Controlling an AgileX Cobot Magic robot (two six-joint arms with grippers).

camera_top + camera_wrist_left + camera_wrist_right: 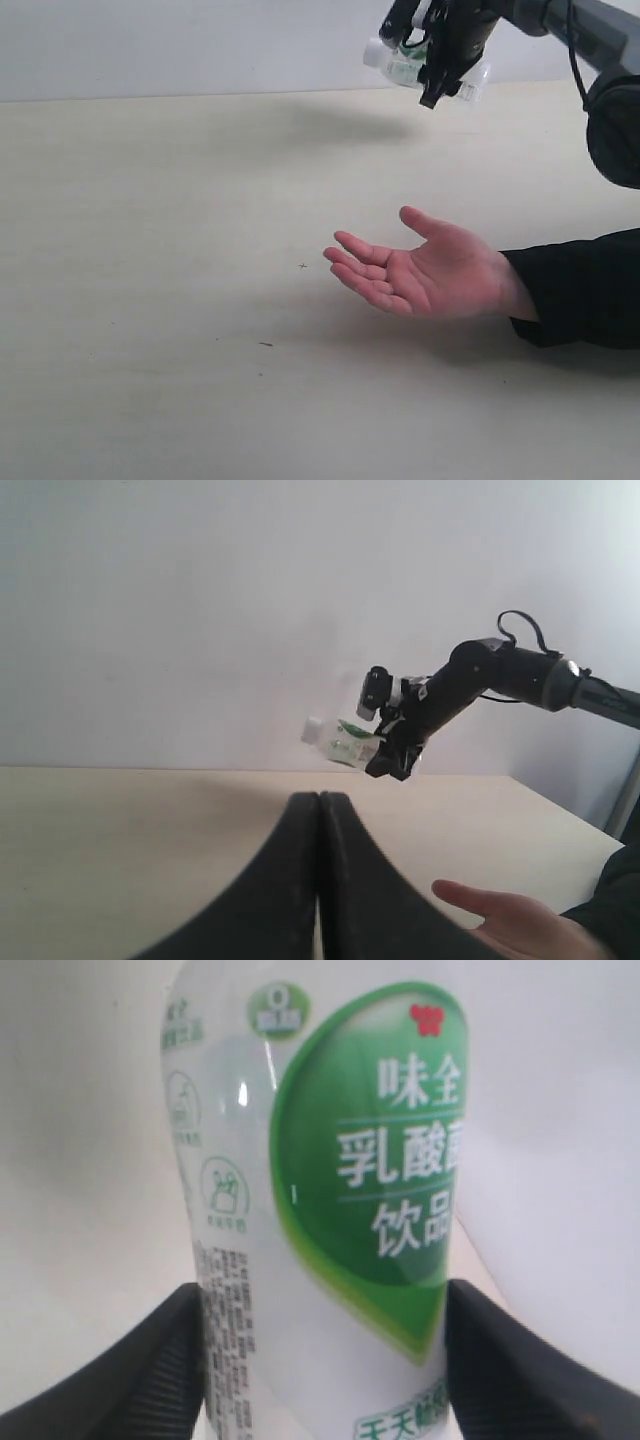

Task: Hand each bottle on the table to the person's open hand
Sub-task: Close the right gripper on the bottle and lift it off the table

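The right gripper [325,1320] clamps a white plastic bottle with a green label [398,66] crosswise, high above the pale beige table [150,300] and well apart from the person's open hand [430,275], which is palm up and empty. The bottle's wall is translucent. The left gripper [320,815] is closed on nothing.

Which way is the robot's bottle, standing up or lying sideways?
Sideways. The white bottle with green label lies nearly level in the right gripper, its cap pointing left in the exterior view.
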